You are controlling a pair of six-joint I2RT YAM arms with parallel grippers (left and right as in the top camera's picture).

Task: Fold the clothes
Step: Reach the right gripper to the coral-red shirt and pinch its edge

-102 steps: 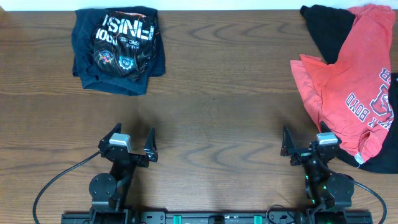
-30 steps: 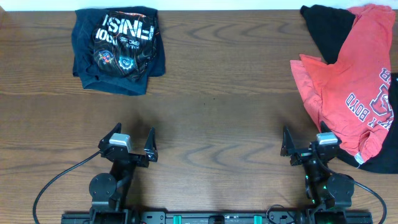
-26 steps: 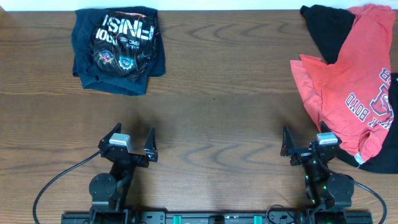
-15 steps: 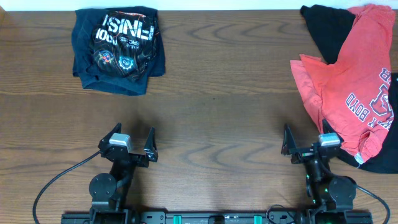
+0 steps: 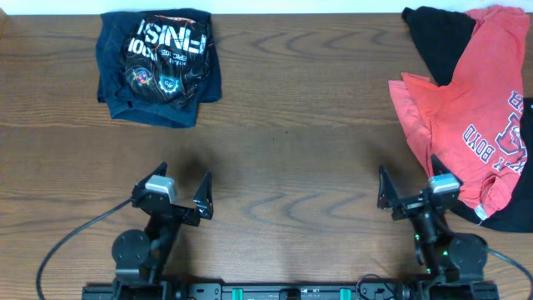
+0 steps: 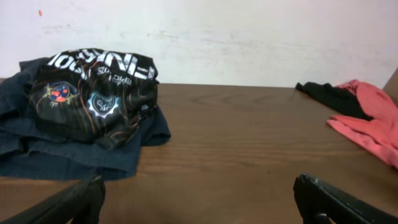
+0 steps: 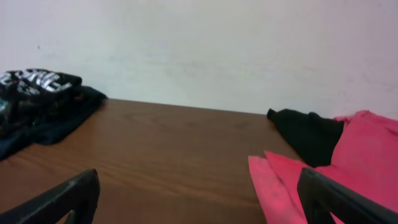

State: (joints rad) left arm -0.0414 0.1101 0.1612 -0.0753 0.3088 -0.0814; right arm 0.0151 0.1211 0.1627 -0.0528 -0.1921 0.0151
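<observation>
The coral-red T-shirt (image 5: 466, 108) ends just inside the overhead view's right edge, a fold cutting its lettering (image 5: 481, 136) short, and it hides much of the black garment (image 5: 435, 40). In their wrist views the left gripper (image 6: 198, 186) and right gripper (image 7: 198, 182) show only 2 finger ends each, clipped by the bottom edge. The emblems on the folded dark shirt (image 5: 158, 71) are too fine to read.

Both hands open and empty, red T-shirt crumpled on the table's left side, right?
No: the red T-shirt lies crumpled on the right side, per the overhead view. Left hand and right hand are open and empty.
</observation>
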